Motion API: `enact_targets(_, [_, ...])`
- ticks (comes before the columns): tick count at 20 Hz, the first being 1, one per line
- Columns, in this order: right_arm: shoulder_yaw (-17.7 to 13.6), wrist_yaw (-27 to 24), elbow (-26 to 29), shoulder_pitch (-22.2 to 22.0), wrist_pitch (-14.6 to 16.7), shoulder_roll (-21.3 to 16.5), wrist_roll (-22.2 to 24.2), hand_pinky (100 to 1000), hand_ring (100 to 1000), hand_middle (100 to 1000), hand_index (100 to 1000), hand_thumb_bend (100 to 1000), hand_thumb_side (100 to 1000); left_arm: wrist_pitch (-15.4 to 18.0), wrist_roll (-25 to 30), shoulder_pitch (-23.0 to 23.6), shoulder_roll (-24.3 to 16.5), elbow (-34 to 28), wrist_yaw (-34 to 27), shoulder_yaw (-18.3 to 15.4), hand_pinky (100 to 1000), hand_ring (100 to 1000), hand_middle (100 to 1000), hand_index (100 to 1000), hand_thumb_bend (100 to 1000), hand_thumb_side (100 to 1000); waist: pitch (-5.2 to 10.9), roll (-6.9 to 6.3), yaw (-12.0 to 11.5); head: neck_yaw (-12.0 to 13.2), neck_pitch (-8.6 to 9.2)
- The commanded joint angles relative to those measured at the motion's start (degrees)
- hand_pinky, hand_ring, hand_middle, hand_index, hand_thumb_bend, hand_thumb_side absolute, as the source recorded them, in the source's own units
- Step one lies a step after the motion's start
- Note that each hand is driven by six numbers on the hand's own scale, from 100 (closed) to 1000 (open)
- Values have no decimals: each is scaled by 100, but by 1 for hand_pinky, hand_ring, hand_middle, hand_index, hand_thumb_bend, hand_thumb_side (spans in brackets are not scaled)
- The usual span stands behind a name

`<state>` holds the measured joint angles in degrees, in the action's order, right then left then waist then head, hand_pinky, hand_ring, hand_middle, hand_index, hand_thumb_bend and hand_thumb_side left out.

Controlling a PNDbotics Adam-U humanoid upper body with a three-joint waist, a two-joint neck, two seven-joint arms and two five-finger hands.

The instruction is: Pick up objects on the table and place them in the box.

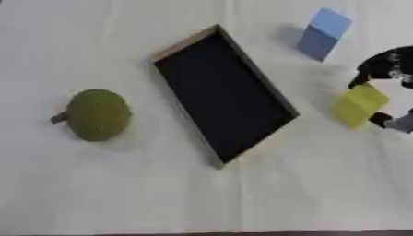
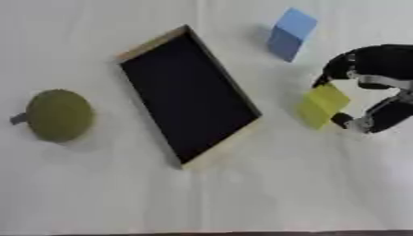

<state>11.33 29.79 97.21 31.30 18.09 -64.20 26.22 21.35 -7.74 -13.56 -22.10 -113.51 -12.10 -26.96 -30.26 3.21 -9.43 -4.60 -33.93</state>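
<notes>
Green fruit (image 1: 97, 114) waits left of the box (image 1: 223, 94), while the right hand (image 2: 373, 87) pinches the yellow block (image 2: 322, 105) to lift it.

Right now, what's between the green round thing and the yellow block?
The black box, lying askew, sits between the green round object and the yellow block, which the right hand pinches. Between the box and each of them is bare tablecloth. Both eye views show this.

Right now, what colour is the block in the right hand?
Yellow; the block in the right hand shows best in the right eye view.
</notes>
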Motion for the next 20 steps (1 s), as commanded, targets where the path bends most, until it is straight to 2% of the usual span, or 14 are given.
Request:
enact_targets(1, [-100, -96, 74, 72, -65, -127, -308, 870, 816, 533, 595, 100, 239, -13, 15, -15, -74, -108, -39, -49, 854, 715, 617, 829, 100, 599, 147, -14, 10, -6, 52])
enact_targets(6, [-150, -205, 197, 62, -103, -116, -419, 865, 800, 524, 584, 100, 231, -27, 17, -3, -66, -108, -39, -54, 855, 715, 617, 828, 100, 600, 181, 1, 25, 1, 37])
enact_targets(10, [-220, -404, 717, 249, -199, -84, -456, 853, 763, 525, 583, 100, 208, -32, 17, -4, -76, -108, -39, -49, 855, 717, 618, 828, 100, 600, 221, 13, 32, 1, 19])
enact_targets(15, [9, -803, 1282, 878, -396, 67, 3, 845, 743, 535, 596, 100, 202, -51, 36, -11, -94, -108, -48, -19, 855, 718, 619, 828, 100, 601, 300, 34, 28, -41, -29])
enact_targets(20, [419, -1001, 1280, 1723, -427, 506, 629, 843, 738, 539, 599, 100, 204, -68, 34, -12, -103, -108, -61, -3, 855, 719, 619, 828, 100, 602, 391, 62, 17, -64, -43])
